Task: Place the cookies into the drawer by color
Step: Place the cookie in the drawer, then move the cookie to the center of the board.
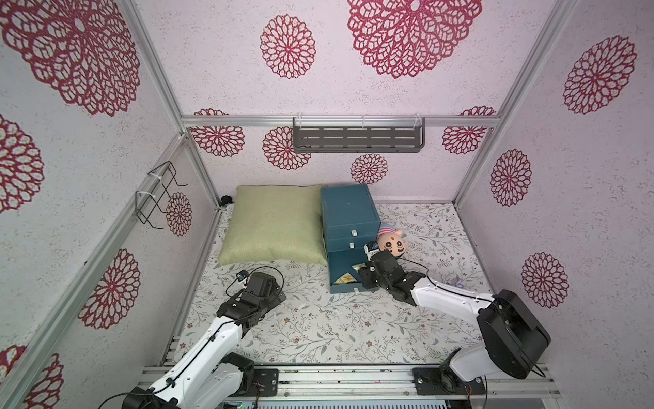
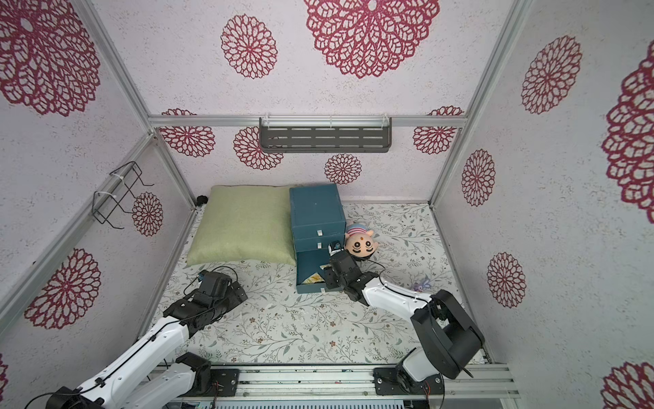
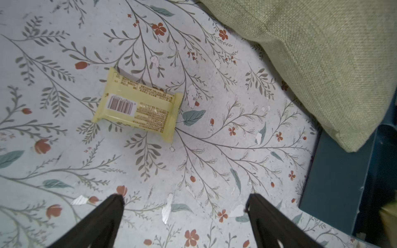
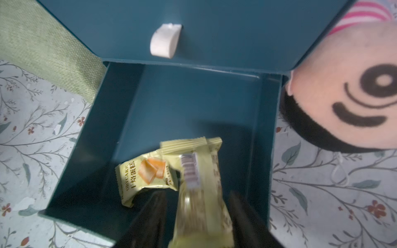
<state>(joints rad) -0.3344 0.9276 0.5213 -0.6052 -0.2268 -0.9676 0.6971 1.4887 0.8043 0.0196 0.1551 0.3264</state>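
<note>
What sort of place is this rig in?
Probably a lab test cell dressed as a home room: aluminium frame holding flower-patterned wall panels, with a green cushion and teal drawer chest on a floral tabletop.

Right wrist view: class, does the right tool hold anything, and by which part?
Apparently nothing. The right tool stands open around a blurred yellow packet over the open drawer; a gap shows beside the packet's long edge, so it looks loose.

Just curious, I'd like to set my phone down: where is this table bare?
Bare: the front middle of the table, before the open drawer; also right of the plush toy. Crowded: around drawer, toy and right gripper.
</note>
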